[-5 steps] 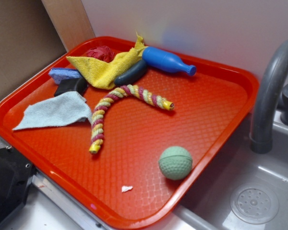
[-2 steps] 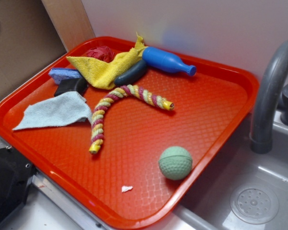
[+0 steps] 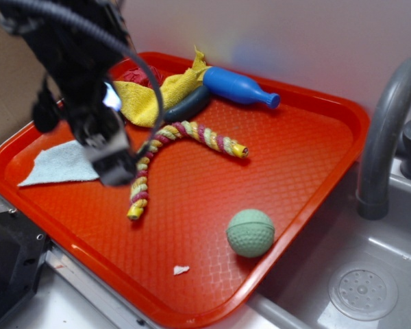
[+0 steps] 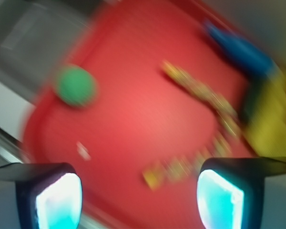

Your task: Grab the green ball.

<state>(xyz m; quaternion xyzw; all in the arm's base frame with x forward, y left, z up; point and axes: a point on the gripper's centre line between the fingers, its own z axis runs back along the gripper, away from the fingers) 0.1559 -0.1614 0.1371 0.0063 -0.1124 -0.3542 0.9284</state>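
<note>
A small white scrap [image 3: 181, 270] is seen near the front edge of a red tray [image 3: 315, 164]. Just beyond it, toward the tray's right side, the pale green ball [image 3: 251, 233] is found resting alone, touched by nothing. Further back and to the left, the gripper [image 3: 116, 164] is held above the tray beside a braided rope toy [image 3: 185, 137], well apart from the ball; in the blurred wrist view its fingers [image 4: 52, 198] are spread wide, with nothing between them. At the far edge, a yellow cloth [image 3: 154, 92] and a blue bottle [image 3: 238, 88] are seen.
</note>
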